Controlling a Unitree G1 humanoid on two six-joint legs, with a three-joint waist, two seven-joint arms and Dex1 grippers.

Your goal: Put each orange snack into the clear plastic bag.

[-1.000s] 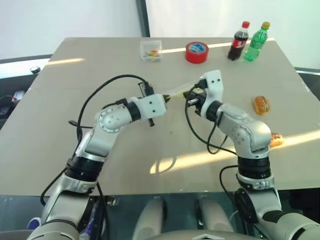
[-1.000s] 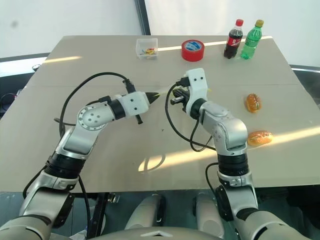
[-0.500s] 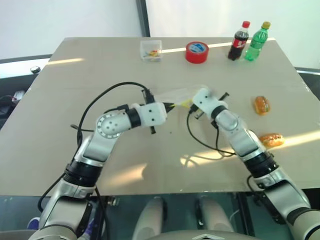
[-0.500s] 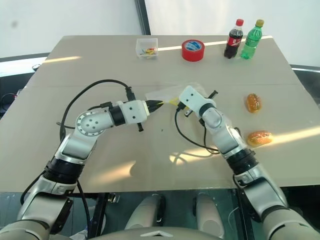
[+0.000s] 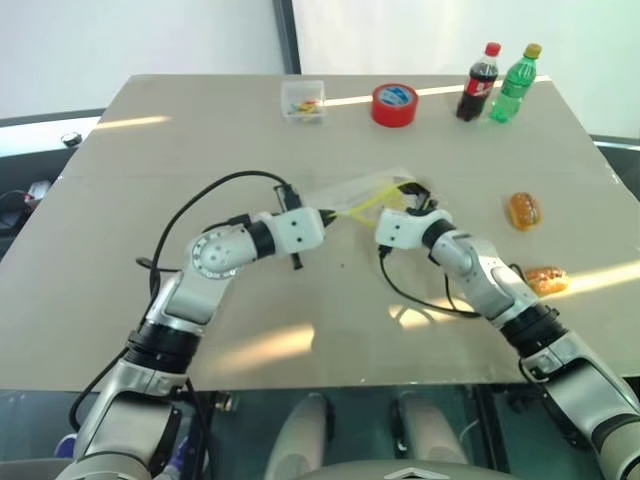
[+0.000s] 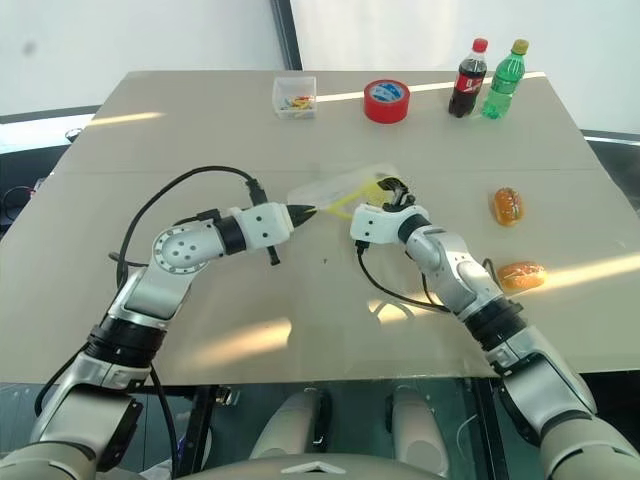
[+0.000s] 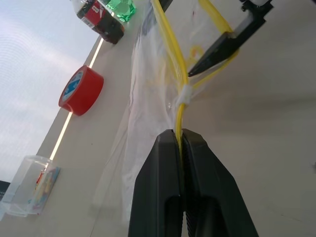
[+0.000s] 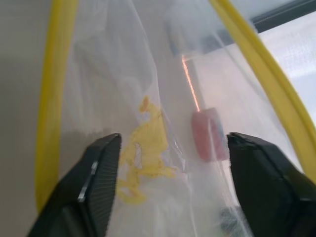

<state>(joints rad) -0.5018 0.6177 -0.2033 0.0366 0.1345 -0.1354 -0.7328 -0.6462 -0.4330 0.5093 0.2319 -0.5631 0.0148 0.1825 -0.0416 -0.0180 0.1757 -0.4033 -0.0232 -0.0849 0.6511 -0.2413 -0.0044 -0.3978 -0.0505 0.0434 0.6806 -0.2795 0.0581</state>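
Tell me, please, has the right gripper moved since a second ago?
Yes. The right gripper has dropped low to the table, its fingers now apart at the clear plastic bag.

The right tool point(image 6: 392, 196) has rolled over, come down toward the desk point(image 6: 150, 150) and spread its fingers inside the clear plastic bag point(image 6: 335, 187) mouth.

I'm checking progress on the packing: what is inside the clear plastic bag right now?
No snack is inside the clear plastic bag; a yellow print marks its film. Both orange snacks lie on the table. Its far end is too faint to tell.
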